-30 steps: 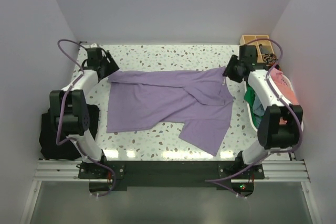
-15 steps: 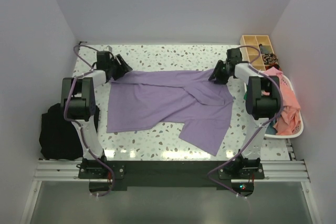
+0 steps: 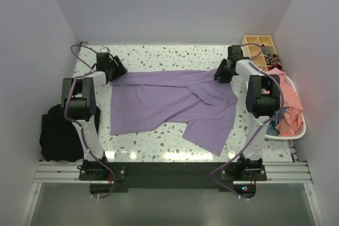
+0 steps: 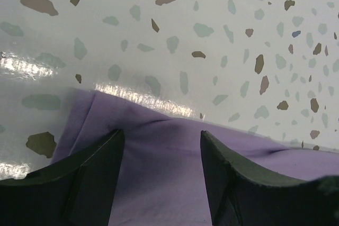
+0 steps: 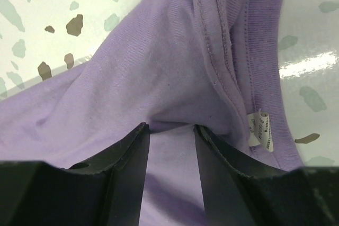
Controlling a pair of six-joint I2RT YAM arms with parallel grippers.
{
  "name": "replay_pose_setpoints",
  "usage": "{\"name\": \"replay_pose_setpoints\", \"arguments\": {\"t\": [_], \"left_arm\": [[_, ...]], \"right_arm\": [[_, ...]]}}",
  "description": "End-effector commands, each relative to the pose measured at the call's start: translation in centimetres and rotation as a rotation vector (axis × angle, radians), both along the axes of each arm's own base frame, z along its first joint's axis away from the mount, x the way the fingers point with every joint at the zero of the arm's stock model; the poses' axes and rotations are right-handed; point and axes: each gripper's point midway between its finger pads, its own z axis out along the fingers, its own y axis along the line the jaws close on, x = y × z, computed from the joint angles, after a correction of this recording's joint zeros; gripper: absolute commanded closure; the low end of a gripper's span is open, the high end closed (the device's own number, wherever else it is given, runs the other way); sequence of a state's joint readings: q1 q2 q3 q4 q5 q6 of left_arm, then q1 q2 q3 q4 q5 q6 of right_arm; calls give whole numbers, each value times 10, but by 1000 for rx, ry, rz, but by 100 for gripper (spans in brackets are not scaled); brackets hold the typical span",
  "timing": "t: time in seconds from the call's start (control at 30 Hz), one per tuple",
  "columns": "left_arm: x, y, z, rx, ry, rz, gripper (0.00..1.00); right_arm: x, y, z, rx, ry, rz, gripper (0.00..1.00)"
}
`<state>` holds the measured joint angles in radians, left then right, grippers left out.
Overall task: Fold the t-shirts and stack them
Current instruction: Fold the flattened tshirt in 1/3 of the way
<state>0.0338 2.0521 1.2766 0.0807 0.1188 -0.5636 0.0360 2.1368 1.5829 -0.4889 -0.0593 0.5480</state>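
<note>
The lavender-purple t-shirt [image 3: 169, 104] lies spread on the speckled table, one part folded toward the near right. My left gripper [image 3: 117, 71] is open over its far left corner; in the left wrist view [image 4: 161, 133] purple cloth lies between the spread fingers. My right gripper [image 3: 220, 73] is open at the far right corner by the collar. In the right wrist view [image 5: 169, 127] the tips press into the shirt [image 5: 159, 67], with a fold bunched between them beside a white label [image 5: 259, 128]. Salmon-pink [image 3: 288, 110] and teal [image 3: 271, 128] shirts lie in a basket.
A white basket [image 3: 296, 135] stands at the right table edge, partly behind the right arm. A wooden compartment box [image 3: 258, 42] sits at the far right corner. A black fabric bundle [image 3: 57, 135] lies off the left edge. Walls close in on three sides.
Both arms have stretched out to the shirt's far corners and dropped onto the cloth. In the last half second the shirt shifted slightly to the right.
</note>
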Motion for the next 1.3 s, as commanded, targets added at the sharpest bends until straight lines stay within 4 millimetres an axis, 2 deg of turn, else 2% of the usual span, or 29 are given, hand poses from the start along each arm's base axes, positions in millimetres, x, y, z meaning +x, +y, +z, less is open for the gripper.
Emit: {"name": "replay_pose_setpoints", "arguments": {"t": [0.0,0.13,0.27,0.33,0.37,0.4,0.43,0.5,0.53,0.6,0.63,0.67,0.7,0.73,0.77,0.8,0.83,0.87,0.9,0.93,0.97,1.0,1.03,1.1,1.13,1.17,1.27], "left_arm": [[-2,27,-24,63,34,38,35],[0,38,-28,51,50,81,36],[5,49,-19,67,23,107,36],[7,47,-13,64,3,94,36],[10,45,-8,54,-19,83,36],[11,36,-1,20,-44,48,36],[15,28,23,1,-114,23,36],[15,12,51,-62,-235,-41,36],[15,6,78,-76,-298,-66,35],[13,-8,106,-105,-354,-120,34],[9,-13,130,-108,-392,-137,33],[3,-19,133,-117,-371,-150,32],[-4,-31,137,-117,-356,-178,31],[-12,-36,149,-105,-357,-190,30],[-29,-47,131,-91,-271,-206,29],[-38,-43,126,-73,-235,-187,28],[-60,-56,119,-68,-197,-211,28],[-79,-66,106,-66,-139,-225,28],[-95,-69,95,-57,-101,-223,21],[-123,-73,81,-53,-60,-225,20],[-138,-81,74,-52,-46,-238,18],[-150,-84,79,-61,-66,-242,17],[-168,-86,60,-86,-42,-238,17],[-184,-90,57,-112,-62,-245,16],[-192,-89,46,-118,-53,-238,16],[-194,-88,45,-116,-55,-237,15],[-188,-82,41,-74,-50,-227,10]], "right_arm": [[-16,-33,-36,-105,130,-71,55],[-19,-41,-38,-139,140,-86,55],[-15,-38,-35,-121,116,-68,55],[-6,-36,-29,-110,81,-39,55],[-3,-26,-23,-66,58,-1,55],[7,-19,-9,-38,-22,42,55],[11,-12,5,-6,-71,68,55],[18,1,30,47,-186,130,54],[20,3,67,48,-274,138,54],[15,1,92,31,-337,144,53],[10,-2,119,16,-383,133,52],[5,-7,127,-6,-389,107,52],[-8,-11,122,-15,-335,72,51],[-15,-10,124,-7,-315,64,50],[-23,-8,126,4,-291,62,50],[-42,-4,113,25,-206,59,50],[-52,1,108,39,-169,69,50],[-76,6,95,32,-98,80,51],[-88,6,90,10,-78,88,51],[-99,8,85,-6,-64,99,51],[-120,14,77,-1,-48,126,51],[-128,18,73,4,-46,153,50],[-137,23,68,21,-43,173,50],[-154,30,55,31,-28,197,50],[-159,33,50,37,-14,210,50],[-170,37,41,29,16,222,50],[-183,39,24,-1,63,221,50]]}}
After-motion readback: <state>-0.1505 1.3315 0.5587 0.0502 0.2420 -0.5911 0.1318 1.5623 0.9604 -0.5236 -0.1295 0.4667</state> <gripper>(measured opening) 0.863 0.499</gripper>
